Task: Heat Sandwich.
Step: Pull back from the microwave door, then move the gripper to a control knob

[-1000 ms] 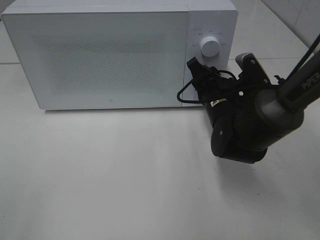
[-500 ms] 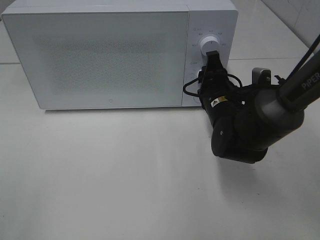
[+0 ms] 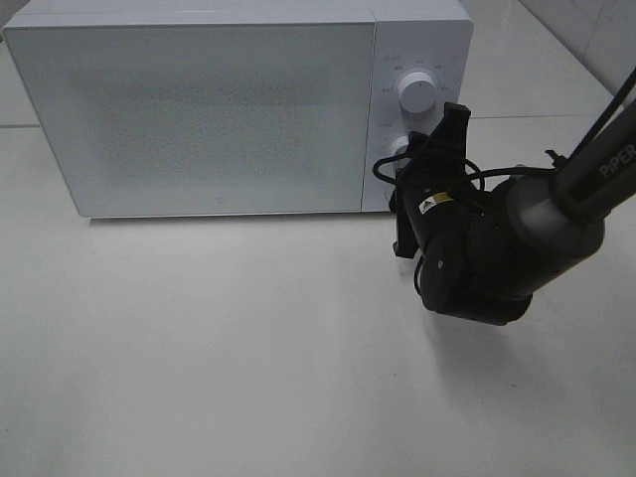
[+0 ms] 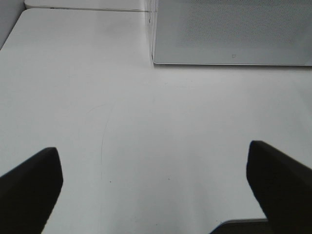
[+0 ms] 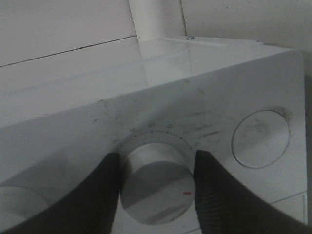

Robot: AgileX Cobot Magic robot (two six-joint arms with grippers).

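Microwave (image 3: 199, 119), boxy, white; smooth round lower knob (image 5: 156, 190) pinched by right gripper (image 5: 156, 160) (left gripper (image 4: 156, 190) splayed)

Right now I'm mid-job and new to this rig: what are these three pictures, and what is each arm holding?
The machine is a pair of robot arms. The high view looks down on a white table with a white box-shaped microwave oven, door shut. The other two pictures come from cameras on each arm's wrist. The left pincer hangs open over the table, holding nothing. The right pincer has its black fingers either side of a round white dial with a red mark; whether they pinch it yet, I cannot tell. No sandwich shows in any view.
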